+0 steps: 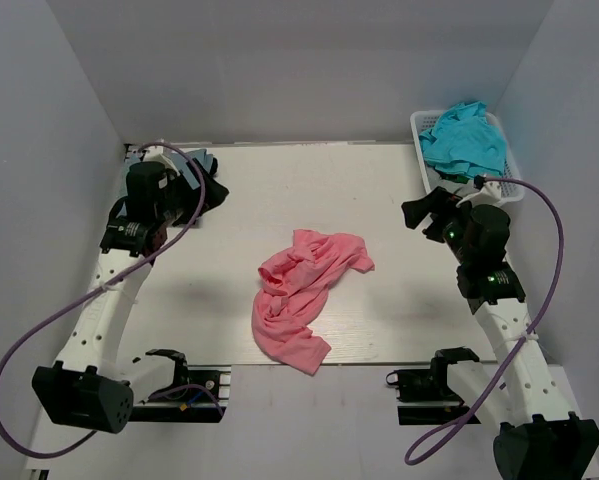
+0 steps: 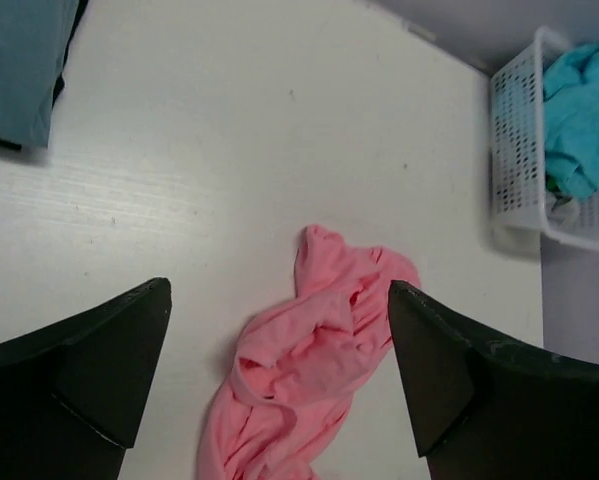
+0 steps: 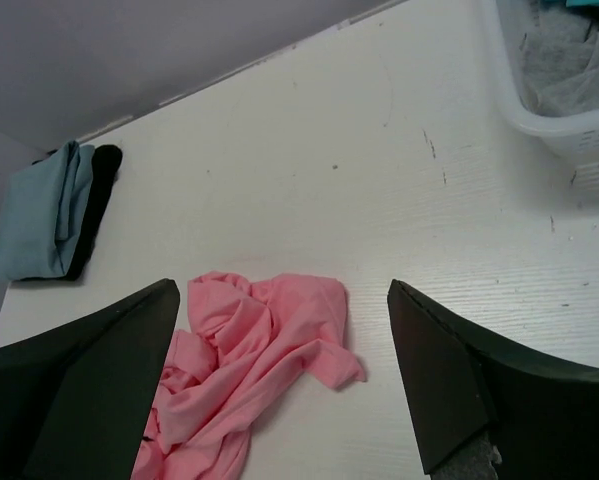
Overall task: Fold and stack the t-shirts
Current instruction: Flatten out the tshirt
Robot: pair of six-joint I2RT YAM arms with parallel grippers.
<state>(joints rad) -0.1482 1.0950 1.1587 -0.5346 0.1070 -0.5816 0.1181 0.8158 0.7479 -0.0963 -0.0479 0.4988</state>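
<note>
so, pink tee (image 1: pixel 304 295): crumpled in a loose heap around the middle of the table, a bit toward the near edge. not folded, nothing touching it.
blue tee (image 3: pixel 34 225): folded, sitting at the far left corner of the table, on top of the dark tee.
dark tee (image 3: pixel 97 190): folded under the blue one, just its edge poking out along one side.
teal tee (image 1: pixel 464 140): bunched up in the basket, piled above the rim.
grey tee (image 3: pixel 569 70): lower down in the basket, only a patch of it shows in the right wrist view.
basket (image 2: pixel 514 150): white lattice, at the far right corner of the table.
left gripper (image 2: pixel 279 288): jaws spread wide, nothing between them, held up off the table by the blue/dark stack, well apart from the pink tee.
right gripper (image 3: pixel 282 287): spread wide too, empty, up in the air just beside the basket's near end, also well apart from the pink tee.
table (image 1: pixel 309 190): white, faint wood grain.
</note>
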